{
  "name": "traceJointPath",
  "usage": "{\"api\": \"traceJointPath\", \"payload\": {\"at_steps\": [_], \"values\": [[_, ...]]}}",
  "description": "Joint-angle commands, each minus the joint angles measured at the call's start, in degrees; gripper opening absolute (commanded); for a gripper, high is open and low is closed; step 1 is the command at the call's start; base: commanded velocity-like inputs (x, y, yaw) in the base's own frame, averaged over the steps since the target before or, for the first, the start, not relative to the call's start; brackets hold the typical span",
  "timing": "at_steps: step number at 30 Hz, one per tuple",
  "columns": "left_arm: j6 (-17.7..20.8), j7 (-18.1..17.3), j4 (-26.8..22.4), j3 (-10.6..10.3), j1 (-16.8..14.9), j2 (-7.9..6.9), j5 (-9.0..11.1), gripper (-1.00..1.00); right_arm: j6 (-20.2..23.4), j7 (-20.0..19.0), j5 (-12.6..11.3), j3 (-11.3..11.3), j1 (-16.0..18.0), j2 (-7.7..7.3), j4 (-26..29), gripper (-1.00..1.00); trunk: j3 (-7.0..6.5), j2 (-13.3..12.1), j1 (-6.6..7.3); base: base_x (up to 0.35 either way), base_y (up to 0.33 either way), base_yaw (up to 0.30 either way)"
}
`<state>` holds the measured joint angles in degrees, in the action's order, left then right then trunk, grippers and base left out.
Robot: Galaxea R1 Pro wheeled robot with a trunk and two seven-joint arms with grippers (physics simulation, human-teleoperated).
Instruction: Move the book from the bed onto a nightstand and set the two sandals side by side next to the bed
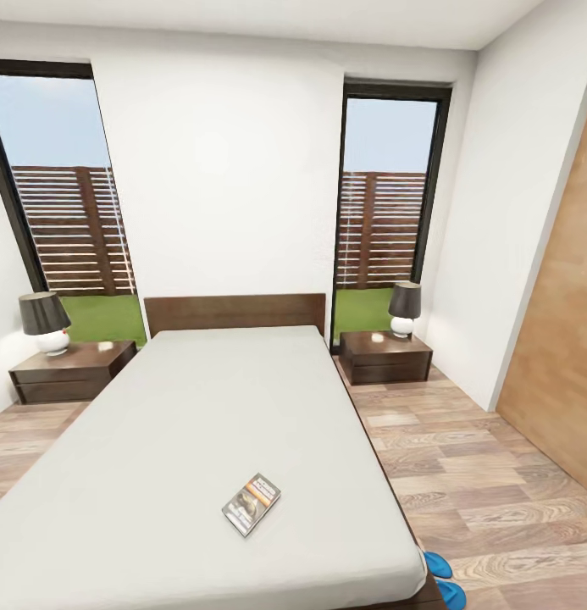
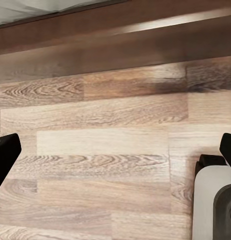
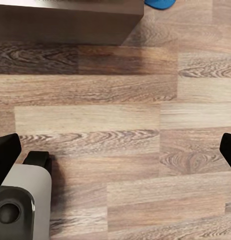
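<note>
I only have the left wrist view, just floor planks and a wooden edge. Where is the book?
Observer: The book lies flat on the bed, near the foot end, towards the bed's right side in the head view.
Operator: And the sandals?
Observer: Both sandals are on the floor by the bed's right foot corner, close together. The head view cuts them off partly at its lower edge.

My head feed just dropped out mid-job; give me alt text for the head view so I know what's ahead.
A small book lies on the near right part of a large grey bed. A dark nightstand with a lamp stands on each side of the headboard. Two blue sandals lie on the wood floor by the bed's near right corner.
</note>
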<state>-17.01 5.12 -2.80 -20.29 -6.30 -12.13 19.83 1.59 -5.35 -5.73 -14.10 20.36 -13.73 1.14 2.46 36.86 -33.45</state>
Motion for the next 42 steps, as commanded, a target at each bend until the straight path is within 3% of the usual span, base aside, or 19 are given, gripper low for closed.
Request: {"api": "traceJointPath", "payload": {"at_steps": [1,24,31,35,38,39,42], "values": [[-0.13,0.24,-0.01,-0.50,-0.03,0.00,0.30,1.00,0.17,-0.19,-0.59,-0.48,0.03,-0.02,0.07,1.00,0.11,0.09,-0.02,0.003,0.000,0.000],[0.48,0.00,-0.12,-0.36,-0.45,-0.05,0.34,1.00,0.17,-0.19,-0.59,-0.74,0.03,0.02,-0.06,1.00,0.11,0.09,-0.02,0.000,0.000,0.000],[2.46,-0.11,-0.36,-0.15,-1.86,-0.71,0.75,1.00,0.17,-0.19,-0.59,-0.75,0.03,0.02,-0.10,1.00,0.11,0.09,-0.02,0.000,0.000,0.000],[3.71,-0.20,-0.32,0.33,-3.57,-2.34,1.44,1.00,0.17,-0.19,-0.59,-0.75,0.03,0.02,-0.13,1.00,0.11,0.09,-0.02,0.000,0.000,0.000],[4.67,-0.27,-0.38,1.31,-4.95,-5.36,3.23,1.00,0.17,-0.19,-0.59,-0.77,0.03,0.02,-0.11,1.00,0.11,0.09,-0.02,0.000,0.000,0.000],[4.67,-0.27,-0.38,1.31,-4.95,-5.36,3.23,1.00,0.17,-0.19,-0.59,-0.77,0.03,0.02,-0.11,1.00,0.11,0.09,-0.02,0.000,0.000,0.000],[6.62,-0.46,-0.59,2.04,-7.05,-9.16,5.83,1.00,0.17,-0.19,-0.59,-0.80,0.03,0.02,-0.10,1.00,0.11,0.09,-0.02,0.000,0.000,0.000]]}}
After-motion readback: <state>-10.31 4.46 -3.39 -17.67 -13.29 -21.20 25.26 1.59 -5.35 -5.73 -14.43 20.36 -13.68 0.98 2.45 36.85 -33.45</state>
